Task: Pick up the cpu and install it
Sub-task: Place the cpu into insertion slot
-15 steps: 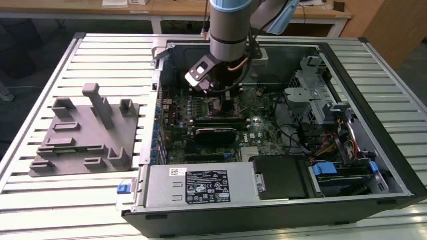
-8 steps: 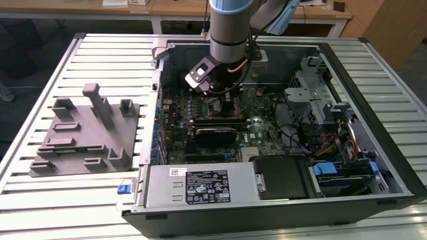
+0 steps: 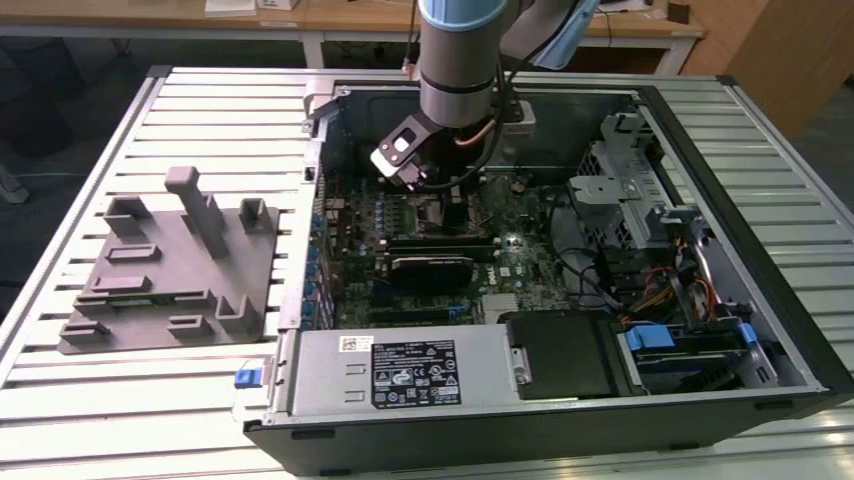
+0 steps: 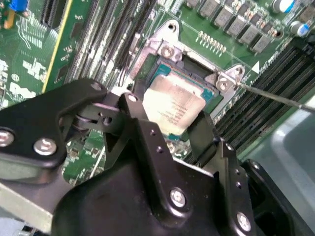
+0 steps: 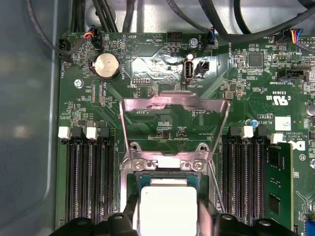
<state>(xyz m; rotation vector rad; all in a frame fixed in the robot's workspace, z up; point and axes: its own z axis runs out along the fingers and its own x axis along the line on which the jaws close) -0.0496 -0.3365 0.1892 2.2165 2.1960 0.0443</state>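
Right now the gripper (image 4: 169,117) is down inside the open computer case (image 3: 694,130). Its two black fingers (image 4: 205,132) are closed narrow on the cpu (image 4: 172,103), one on each of two opposite edges. The cpu hangs directly over the socket (image 5: 165,174), silvery top up. In the second wrist view it looks slightly tilted against the socket frame, and I can't tell whether it touches the socket bed.

Just beyond the socket the load plate (image 5: 174,110) stands flipped open, and the thin retention lever (image 4: 275,96) juts out to one side of the socket, released. Memory slots (image 5: 88,182) flank the socket on both sides, all on the green motherboard (image 5: 162,44). Well away from the socket, outside the case, a grey holder block (image 3: 174,270) sits on the slatted surface (image 3: 200,120).

To my eye the pick is done and the placing is in hand. Seating, I'd judge, calls for the chip level and square to the socket, let down gently with no sideways push.
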